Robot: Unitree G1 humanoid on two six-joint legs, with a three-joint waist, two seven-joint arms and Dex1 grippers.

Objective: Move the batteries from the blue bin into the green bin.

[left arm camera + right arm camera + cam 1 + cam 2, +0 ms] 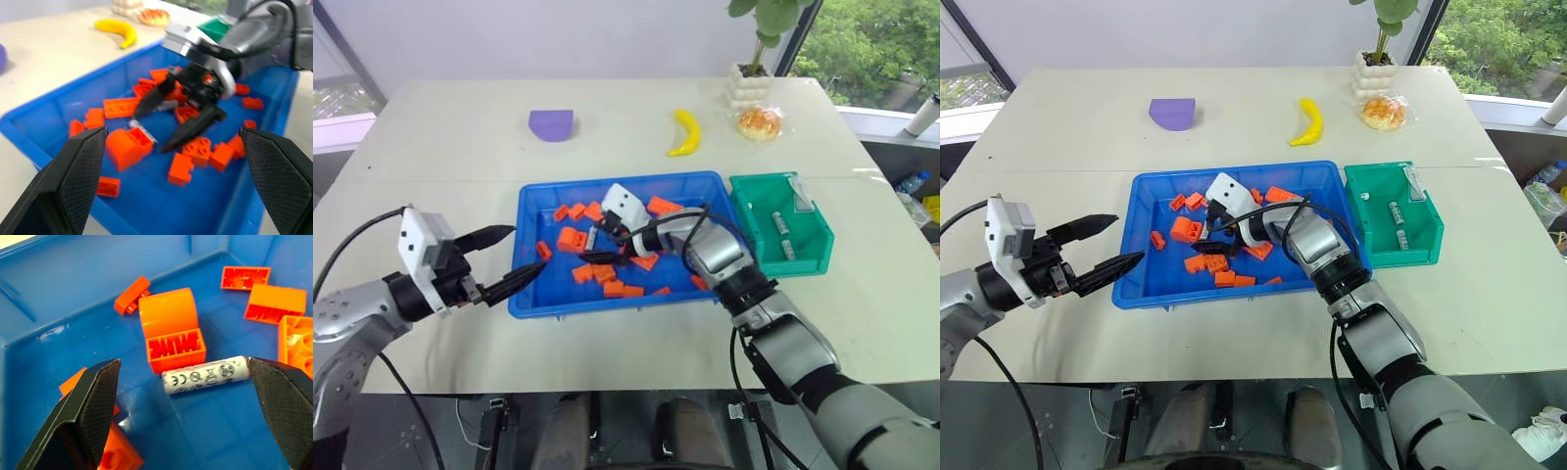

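Observation:
The blue bin (607,183) sits mid-table, strewn with orange blocks (573,238). One of the batteries (205,374), a silver-grey cylinder, lies on the bin floor beside a rounded orange block (171,328). My right gripper (590,247) is inside the bin, open, with a finger on either side of that battery and nothing gripped. My left gripper (527,251) hovers open and empty over the bin's left rim. The green bin (803,264) stands just right of the blue bin, with a few batteries (781,225) lying inside.
On the far side of the table lie a purple piece (551,124), a banana (685,132), a wrapped bun (760,122) and a white plant pot (751,83). Bare tabletop lies to the left of the blue bin and in front of it.

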